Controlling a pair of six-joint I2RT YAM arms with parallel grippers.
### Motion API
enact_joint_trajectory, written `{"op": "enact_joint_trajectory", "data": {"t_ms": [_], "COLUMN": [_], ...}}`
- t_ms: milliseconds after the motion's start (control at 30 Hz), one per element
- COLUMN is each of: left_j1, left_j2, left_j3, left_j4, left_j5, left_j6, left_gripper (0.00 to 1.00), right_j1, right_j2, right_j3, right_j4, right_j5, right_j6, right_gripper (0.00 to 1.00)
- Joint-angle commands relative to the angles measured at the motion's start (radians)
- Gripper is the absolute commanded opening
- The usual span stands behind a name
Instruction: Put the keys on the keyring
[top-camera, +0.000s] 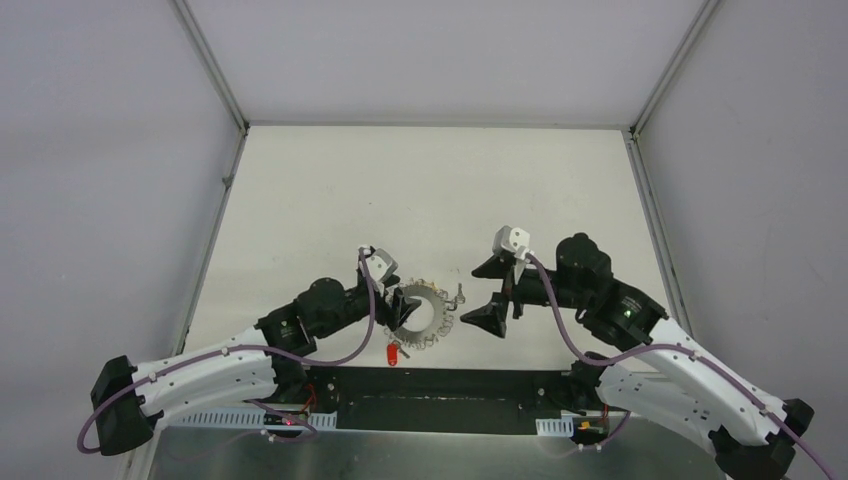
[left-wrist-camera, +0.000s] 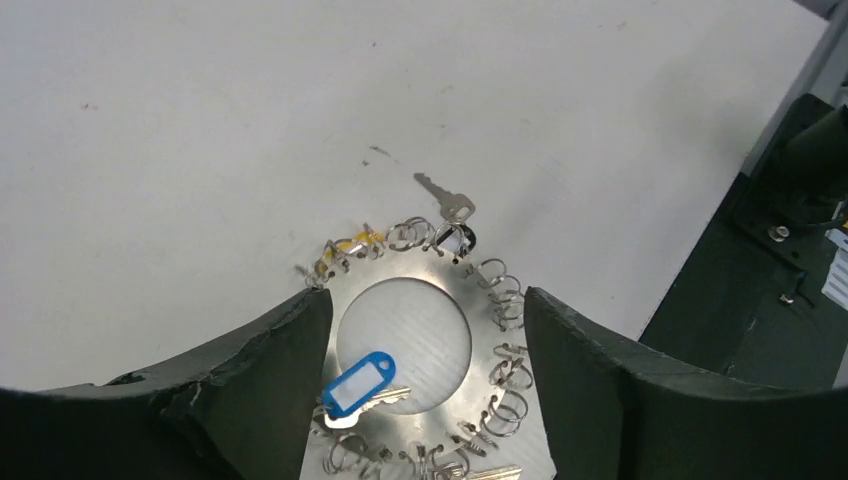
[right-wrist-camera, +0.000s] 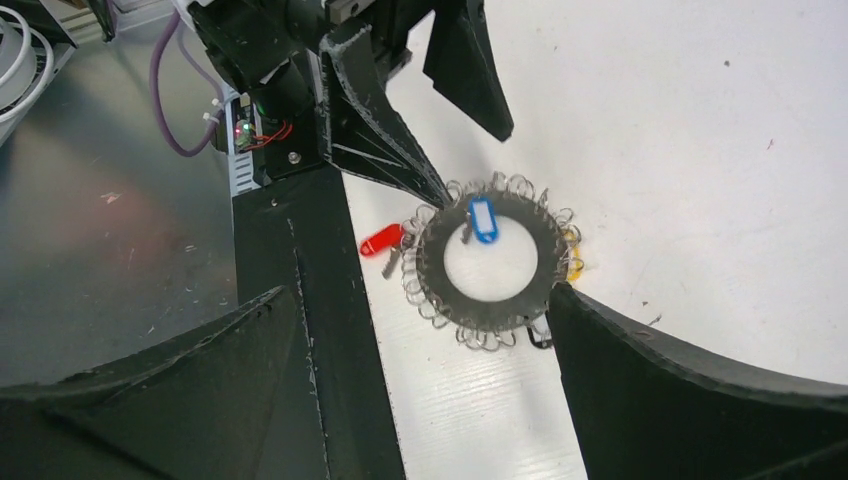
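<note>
The keyring (top-camera: 440, 322) is a flat metal disc with a round hole and several wire rings round its rim. It lies near the table's front edge and also shows in the left wrist view (left-wrist-camera: 452, 272) and the right wrist view (right-wrist-camera: 437, 262). The blue-tagged key (left-wrist-camera: 357, 386) lies on the disc, blade over the hole. The yellow tag (left-wrist-camera: 357, 244) sits at the rim among the rings. My left gripper (top-camera: 400, 300) is open, its fingers straddling the disc, well above it. My right gripper (top-camera: 486, 292) is open and empty just right of the disc.
A red-tagged key (top-camera: 392, 354) lies at the disc's near side by the black base strip (top-camera: 450, 385). A bare silver key (left-wrist-camera: 445, 197) with a small black fob lies at the right rim. White table (top-camera: 430, 190) stretches beyond, with walls on three sides.
</note>
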Motion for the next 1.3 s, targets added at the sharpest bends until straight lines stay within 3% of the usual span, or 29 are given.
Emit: {"op": "enact_joint_trajectory", "data": {"t_ms": [0, 100, 200, 333, 467, 700, 900, 1100, 1267], "left_j1": [0.002, 0.003, 0.031, 0.212, 0.354, 0.625, 0.758, 0.793, 0.884], "left_j2": [-0.011, 0.021, 0.076, 0.161, 0.217, 0.269, 0.28, 0.385, 0.556], "left_j3": [0.093, 0.157, 0.217, 0.27, 0.26, 0.224, 0.193, 0.168, 0.173], "left_j4": [-0.183, -0.227, -0.251, -0.257, -0.193, -0.15, -0.072, 0.027, 0.192], "left_j5": [-0.103, -0.134, -0.113, 0.105, 0.154, 0.201, 0.076, -0.08, 0.023], "left_j6": [-0.065, -0.061, -0.03, -0.079, -0.118, -0.144, -0.08, 0.056, 0.118], "left_gripper": [0.76, 0.88, 0.92, 0.92, 0.93, 0.99, 0.99, 0.99, 0.99], "right_j1": [-0.02, -0.065, -0.148, -0.295, -0.457, -0.698, -0.75, -0.769, -0.786], "right_j2": [0.05, 0.096, 0.143, 0.176, 0.176, 0.136, 0.124, 0.273, 0.461], "right_j3": [0.002, 0.003, -0.002, -0.028, -0.068, -0.19, -0.345, -0.441, -0.476], "right_j4": [0.045, 0.045, 0.052, 0.077, 0.104, 0.144, 0.367, 0.642, 0.907], "right_j5": [0.038, 0.04, -0.005, -0.046, -0.028, 0.274, 0.536, 0.634, 0.662], "right_j6": [0.054, 0.103, 0.156, 0.203, 0.254, 0.251, 0.148, 0.122, 0.14], "right_gripper": [1.0, 1.0, 1.0, 1.0, 1.0, 1.0, 1.0, 1.0, 1.0]}}
